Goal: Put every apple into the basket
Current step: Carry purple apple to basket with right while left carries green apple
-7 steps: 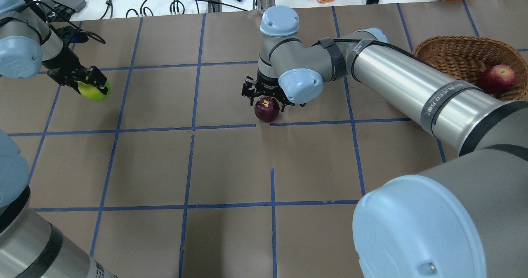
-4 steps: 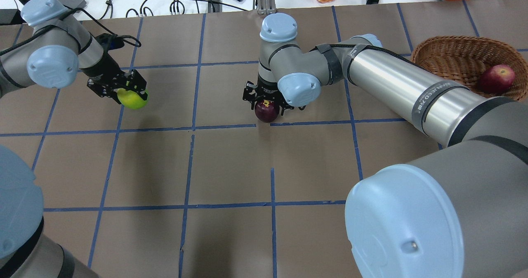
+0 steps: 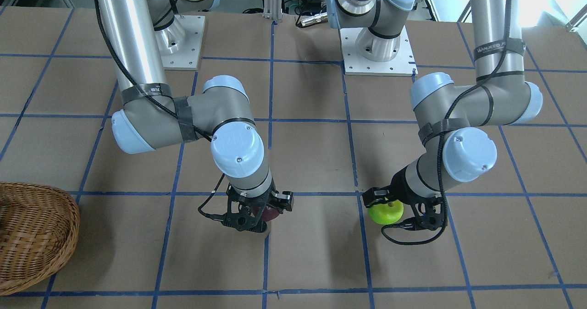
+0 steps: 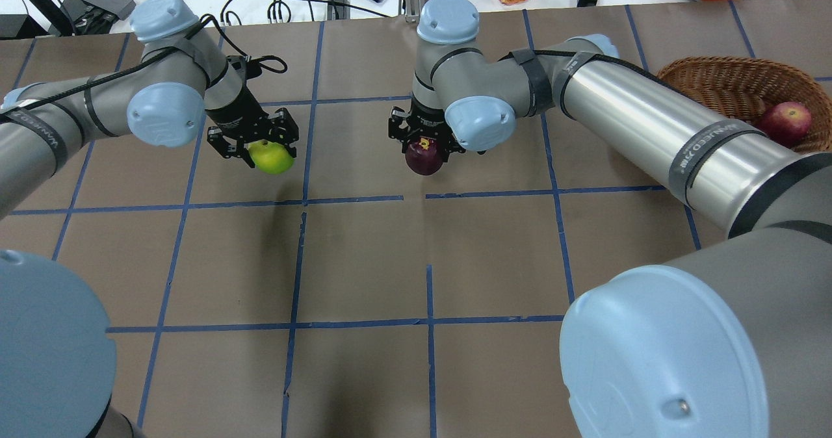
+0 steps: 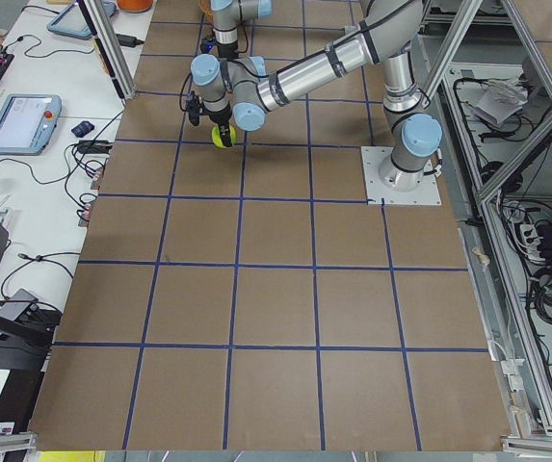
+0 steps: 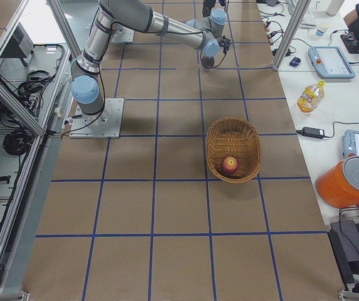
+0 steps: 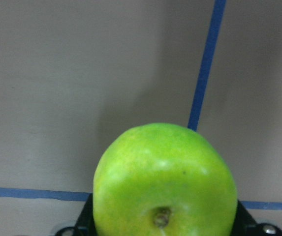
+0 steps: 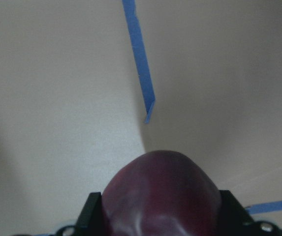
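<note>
Left tool (image 4: 260, 147) grips the green apple (image 4: 273, 158); right tool (image 4: 423, 140) grips the maroon apple (image 4: 424, 157); wicker basket (image 4: 715, 80), well apart along the counter (image 4: 364, 256), holds the red apple (image 4: 787, 123).

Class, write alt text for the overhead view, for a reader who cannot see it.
The left jaws grip a green apple and the right jaws a maroon apple over a brown table with blue grid lines. A red apple lies in the basket at far right.
</note>
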Controlling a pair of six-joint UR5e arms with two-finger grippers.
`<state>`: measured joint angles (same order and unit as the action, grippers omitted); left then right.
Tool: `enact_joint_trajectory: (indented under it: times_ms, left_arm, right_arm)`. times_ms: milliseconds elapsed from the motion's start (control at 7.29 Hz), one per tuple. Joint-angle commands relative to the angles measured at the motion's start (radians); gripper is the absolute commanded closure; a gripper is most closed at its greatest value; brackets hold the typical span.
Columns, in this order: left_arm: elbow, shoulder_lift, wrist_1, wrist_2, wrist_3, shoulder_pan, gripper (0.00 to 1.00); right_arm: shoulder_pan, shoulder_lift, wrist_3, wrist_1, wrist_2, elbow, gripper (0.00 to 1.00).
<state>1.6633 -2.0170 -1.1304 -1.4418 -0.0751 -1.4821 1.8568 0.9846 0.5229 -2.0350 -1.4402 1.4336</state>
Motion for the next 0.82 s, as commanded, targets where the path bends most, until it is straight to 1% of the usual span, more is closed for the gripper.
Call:
enact_joint_trajectory:
  times_ms: [0, 137, 274, 411, 549, 686]
  left_arm:
    - [-0.013, -0.022, 0.070, 0.064, -0.264, -0.131, 1.00]
    - [-0.016, -0.028, 0.140, 0.070, -0.346, -0.220, 1.00]
    - [-0.017, -0.049, 0.179, 0.069, -0.429, -0.297, 1.00]
    - [-0.002, -0.072, 0.245, 0.064, -0.440, -0.347, 1.00]
    - [-0.008, -0.083, 0.256, 0.061, -0.472, -0.392, 1.00]
    - [-0.001, -0.089, 0.258, 0.058, -0.498, -0.412, 0.23]
  right_arm:
    - [-0.145, 0.100, -0.064, 0.195, -0.040, -0.059, 1.00]
    - [-0.260, 0.132, -0.202, 0.260, -0.055, -0.082, 1.00]
    - [-0.374, 0.144, -0.341, 0.309, -0.104, -0.099, 1.00]
    - [-0.489, 0.143, -0.512, 0.314, -0.132, -0.090, 1.00]
    - [-0.587, 0.138, -0.676, 0.302, -0.156, -0.093, 1.00]
    - [-0.652, 0.111, -0.813, 0.286, -0.207, -0.091, 1.00]
